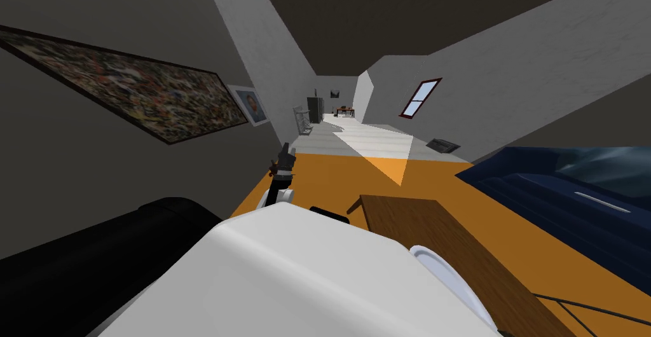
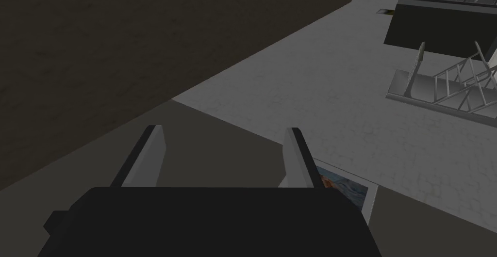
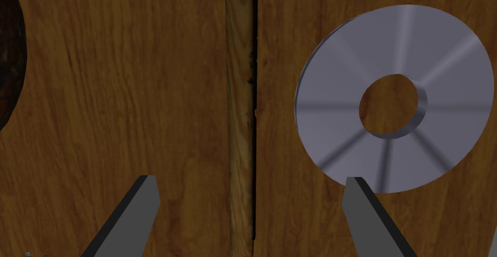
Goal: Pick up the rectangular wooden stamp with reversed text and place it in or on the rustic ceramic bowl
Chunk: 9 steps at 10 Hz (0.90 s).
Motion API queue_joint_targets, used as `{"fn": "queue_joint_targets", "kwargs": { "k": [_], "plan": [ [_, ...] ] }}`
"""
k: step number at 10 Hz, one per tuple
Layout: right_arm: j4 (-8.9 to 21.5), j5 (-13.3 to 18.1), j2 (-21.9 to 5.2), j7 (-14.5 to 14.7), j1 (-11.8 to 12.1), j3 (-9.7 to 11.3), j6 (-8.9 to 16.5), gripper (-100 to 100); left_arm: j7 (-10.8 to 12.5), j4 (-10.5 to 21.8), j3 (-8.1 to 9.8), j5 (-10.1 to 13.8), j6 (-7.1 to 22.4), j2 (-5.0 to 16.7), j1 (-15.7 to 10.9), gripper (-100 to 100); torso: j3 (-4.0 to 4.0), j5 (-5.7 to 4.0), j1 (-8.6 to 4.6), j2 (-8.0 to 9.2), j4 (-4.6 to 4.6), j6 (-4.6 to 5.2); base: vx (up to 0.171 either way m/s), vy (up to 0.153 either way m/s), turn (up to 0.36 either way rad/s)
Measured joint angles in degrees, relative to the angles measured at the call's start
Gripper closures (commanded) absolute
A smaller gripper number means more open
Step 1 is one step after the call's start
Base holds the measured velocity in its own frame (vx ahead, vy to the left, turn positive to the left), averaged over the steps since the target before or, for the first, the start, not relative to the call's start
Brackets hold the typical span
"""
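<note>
Your right gripper (image 3: 251, 177) gaped wide over the wooden table (image 3: 121, 74), empty, grey ring (image 3: 339, 74) by one blade, left gripper (image 2: 224, 128) wide, empty.

The brown wooden bench (image 1: 413, 238) stood on the orange floor (image 1: 330, 174) at my two o'clock. A flat grey ring (image 3: 339, 74) lay on it, with a dark round thing (image 3: 7, 65) across the crack (image 3: 254, 74).

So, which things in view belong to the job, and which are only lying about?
Job: right gripper, open over the wooden table; dark rounded thing on the table, possibly the bowl.
Lying about: grey disc with a hole, near the right gripper; blue sofa; framed painting; left gripper, open, raised.
</note>
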Motion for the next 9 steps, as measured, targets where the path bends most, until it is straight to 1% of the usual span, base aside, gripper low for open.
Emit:
{"fn": "queue_joint_targets", "kwargs": {
  "k": [1,2,4,5,6,7,8,9],
  "plan": [
    [1.8,0.0,1.1,1.1,-1.2,-0.7,-0.6,-100,0.0,0.0,0.0,0.0,0.0,0.0,0.0,0,-0.04,0.07,0.35,-0.07,-0.02,0.07,0.004,0.004,-0.039],
    [1.3,0.2,0.9,0.8,-0.9,-0.7,-0.4,-100,0.0,0.0,-0.01,0.0,0.0,0.0,0.0,0,-0.1,0.17,0.7,-0.18,-0.05,0.08,0.008,0.033,-0.023],
    [-1.5,0.4,0.1,-0.8,0.3,-0.3,0.6,-100,0.0,0.0,-0.01,0.0,0.0,0.0,0.0,0,-0.14,0.22,0.89,-0.24,-0.06,0.07,0.004,0.017,0.0],
    [-1.6,0.4,0.0,-1.0,0.3,-0.3,0.7,0,0.0,0.0,-0.01,0.0,0.0,0.0,0.0,0,-0.14,0.22,0.85,-0.24,-0.07,0.07,0.0,0.0,0.0],
    [-1.6,0.4,0.0,-1.0,0.3,-0.3,0.6,-100,0.0,0.0,-0.01,0.0,0.0,0.0,0.0,0,-0.14,0.21,0.82,-0.23,-0.06,0.07,-0.009,-0.037,0.038],
    [0.0,0.2,1.5,-0.2,-0.4,-0.3,0.9,-100,0.0,0.0,-0.01,0.0,0.0,0.0,0.0,0,-0.12,0.17,0.69,-0.2,-0.06,0.06,-0.011,-0.07,0.052],
    [-2.9,0.6,1.4,-1.8,0.8,0.6,2.6,-100,0.0,0.0,-0.01,0.0,0.0,0.0,0.0,0,-0.11,0.15,0.56,-0.18,-0.05,0.06,-0.012,-0.053,0.022],
    [-2.7,0.6,1.9,-2.3,0.6,0.8,3.3,-100,0.0,0.0,-0.01,0.0,0.0,0.0,0.0,0,-0.11,0.15,0.59,-0.18,-0.05,0.06,-0.006,-0.02,0.003]
  ]
}}
